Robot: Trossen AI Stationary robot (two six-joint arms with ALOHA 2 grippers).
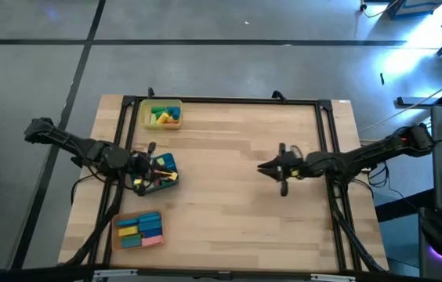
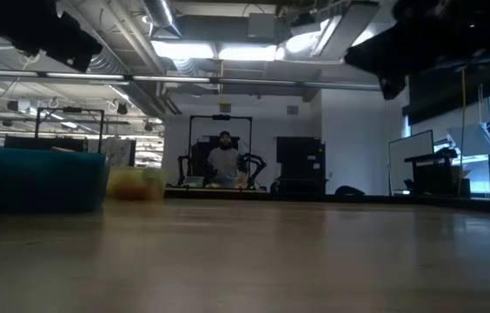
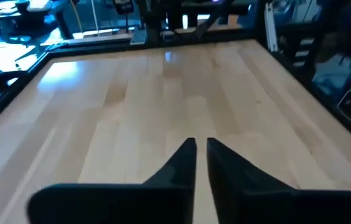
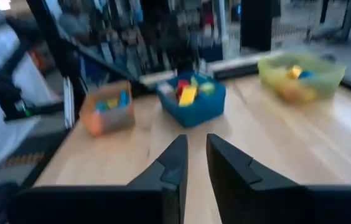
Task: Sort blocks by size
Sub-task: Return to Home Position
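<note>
The blocks lie in three trays at the table's left. A yellow tray at the far left holds green and orange ones. A blue tray holds red, yellow and green ones. An orange tray near the front holds blue, yellow, green and pink ones. My left gripper hangs over the blue tray, pointing toward the table's right, shut with nothing between its fingers. My right gripper hovers right of the table's middle, pointing at the trays, shut and holding nothing.
A black frame runs along the table's far, left and right sides. Bare wood spreads between the trays and my right gripper. In the low view a person sits in the room beyond the table.
</note>
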